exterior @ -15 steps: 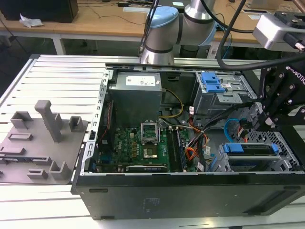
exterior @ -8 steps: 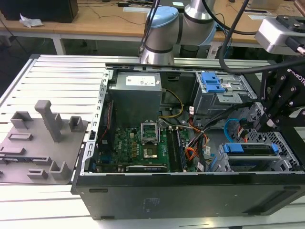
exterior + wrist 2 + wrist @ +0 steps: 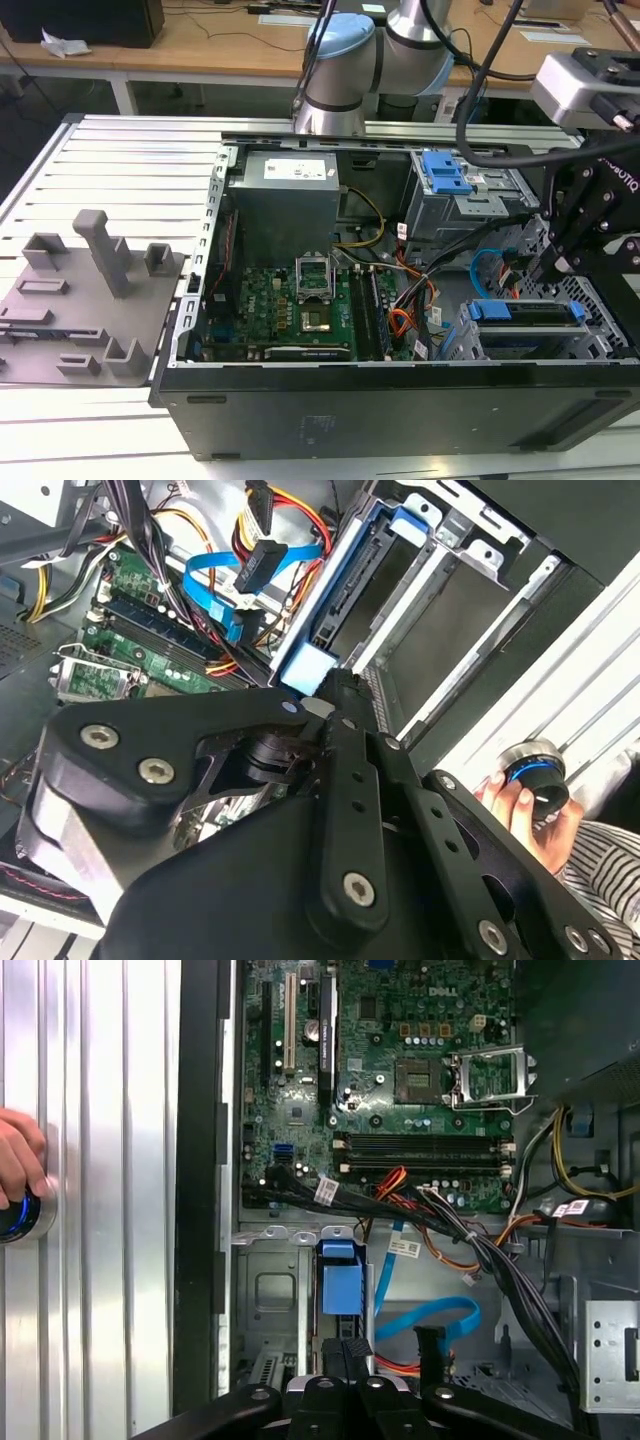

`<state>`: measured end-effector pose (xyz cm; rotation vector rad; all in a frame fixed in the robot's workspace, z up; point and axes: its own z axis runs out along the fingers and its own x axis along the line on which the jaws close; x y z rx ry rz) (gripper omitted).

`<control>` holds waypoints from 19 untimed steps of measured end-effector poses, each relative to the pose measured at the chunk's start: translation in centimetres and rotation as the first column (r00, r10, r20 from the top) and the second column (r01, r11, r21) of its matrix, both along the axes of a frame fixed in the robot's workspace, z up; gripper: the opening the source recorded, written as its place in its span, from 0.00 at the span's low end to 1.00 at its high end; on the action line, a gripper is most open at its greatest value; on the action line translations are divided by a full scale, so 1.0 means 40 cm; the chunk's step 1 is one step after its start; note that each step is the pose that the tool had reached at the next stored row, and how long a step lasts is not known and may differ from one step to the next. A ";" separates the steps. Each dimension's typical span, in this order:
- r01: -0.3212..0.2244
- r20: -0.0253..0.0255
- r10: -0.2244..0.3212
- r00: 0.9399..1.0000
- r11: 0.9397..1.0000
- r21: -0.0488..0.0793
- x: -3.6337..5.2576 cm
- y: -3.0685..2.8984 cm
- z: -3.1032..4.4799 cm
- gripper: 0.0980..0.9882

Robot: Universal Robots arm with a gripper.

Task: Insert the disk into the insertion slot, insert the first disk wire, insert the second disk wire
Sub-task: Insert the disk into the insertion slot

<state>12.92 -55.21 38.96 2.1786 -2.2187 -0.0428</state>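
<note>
Nearest is my own claw (image 3: 346, 1348): black linkages ending in two fingers drawn together, with no gap I can make out and nothing held between them. In the first wrist view their tips hover just off the near end of the disk (image 3: 338, 1278), close to its bright blue carrier. The disk lies inside the insertion slot (image 3: 598, 305), the grey perforated metal cage at the corner of the open computer case. In the exterior view that cage is toward the view's right, with the disk's blue edge lying flat in it. I cannot tell how deeply the disk is seated. I judge the disk to be stiff and dense for its size, with a smooth metal shell that would slip under a light pinch, and easily harmed by a knock. The plastic carrier probably gives a little. The blue end tab and the side rails look like the safest places to hold or press, well away from the labelled face and the connector edge. Just beside the cage a blue flat cable (image 3: 440, 1312) loops loosely, with orange wires (image 3: 400, 1188) and a black wire bundle (image 3: 500, 1260) running past it. Beyond them lies the green motherboard (image 3: 400, 1080). Farthest off, outside the case on the ribbed metal table (image 3: 110, 1160), a person's hand (image 3: 15, 1155) rests on a round knob (image 3: 18, 1218) ringed in blue.
</note>
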 end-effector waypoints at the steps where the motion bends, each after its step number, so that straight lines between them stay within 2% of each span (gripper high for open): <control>1: 0.000 0.000 0.000 1.000 1.000 0.000 0.000 0.000 -0.002 0.01; 12: 0.000 0.000 0.000 1.000 1.000 0.000 0.001 0.000 -0.038 0.01; 17: 0.000 0.000 0.000 1.000 1.000 0.000 0.023 0.000 -0.062 0.01; 19: 0.000 0.000 0.000 1.000 1.000 0.000 0.024 0.000 -0.069 0.01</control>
